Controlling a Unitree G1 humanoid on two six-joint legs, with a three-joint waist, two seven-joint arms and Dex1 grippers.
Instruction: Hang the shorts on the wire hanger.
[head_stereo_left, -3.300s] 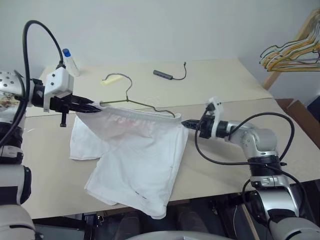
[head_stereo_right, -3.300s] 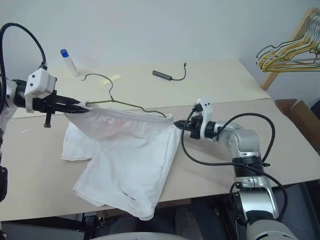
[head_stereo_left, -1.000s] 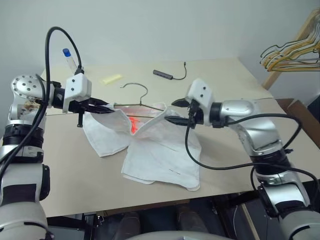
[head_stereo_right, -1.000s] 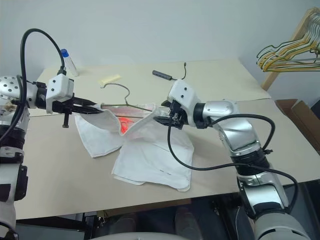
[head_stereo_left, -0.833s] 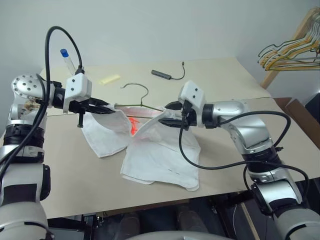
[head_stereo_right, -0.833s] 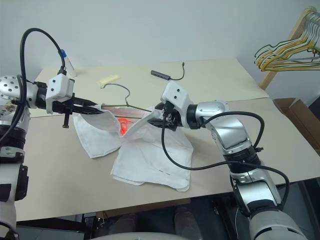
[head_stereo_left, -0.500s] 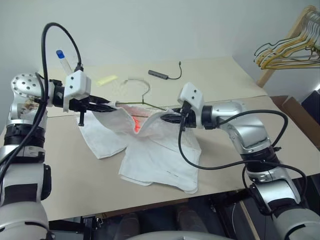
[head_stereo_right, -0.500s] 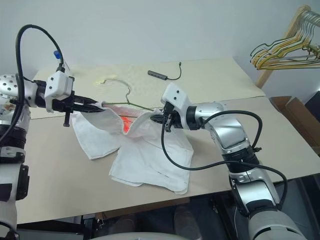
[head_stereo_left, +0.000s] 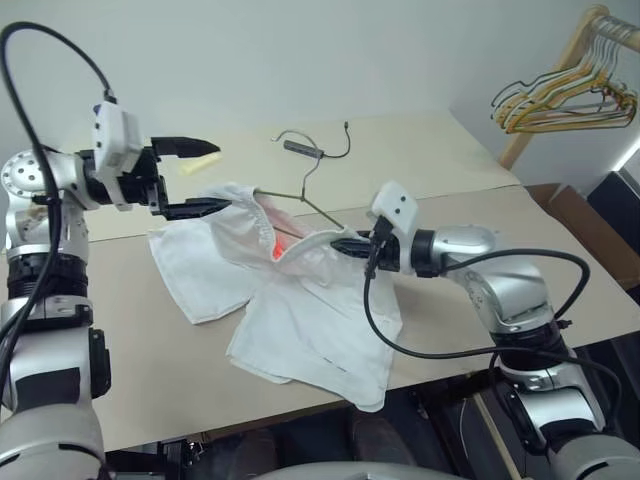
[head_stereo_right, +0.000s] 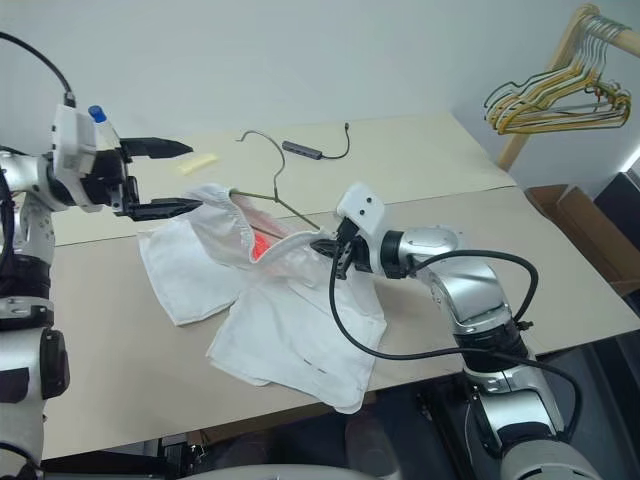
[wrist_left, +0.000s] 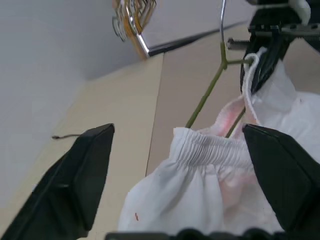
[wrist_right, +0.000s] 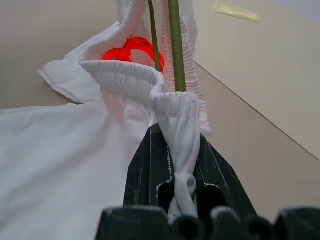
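The white shorts (head_stereo_left: 300, 315) lie spread on the table, with their elastic waistband (wrist_left: 210, 147) raised. The thin olive wire hanger (head_stereo_right: 262, 160) runs into the waistband opening, its hook pointing toward the table's back. A red glow shows inside the opening. My right gripper (wrist_right: 175, 137) is shut on a bunched fold of the waistband right beside the hanger's wire (wrist_right: 175, 45). My left gripper (head_stereo_left: 203, 178) stands wide open at the waistband's left end, one finger above the cloth and one level with it, holding nothing.
A bunch of yellow and dark hangers (head_stereo_left: 560, 90) hangs on a wooden rack at the far right. A black cabled device (head_stereo_left: 300, 148), a yellow strip (head_stereo_left: 190, 165) and a blue-capped bottle (head_stereo_right: 97, 115) lie at the table's back. A cardboard box (head_stereo_right: 575, 215) stands on the floor at right.
My left gripper has opened, let go of the waistband and risen a little. My right gripper has shut on the waistband's other side. The camera has turned to the right.
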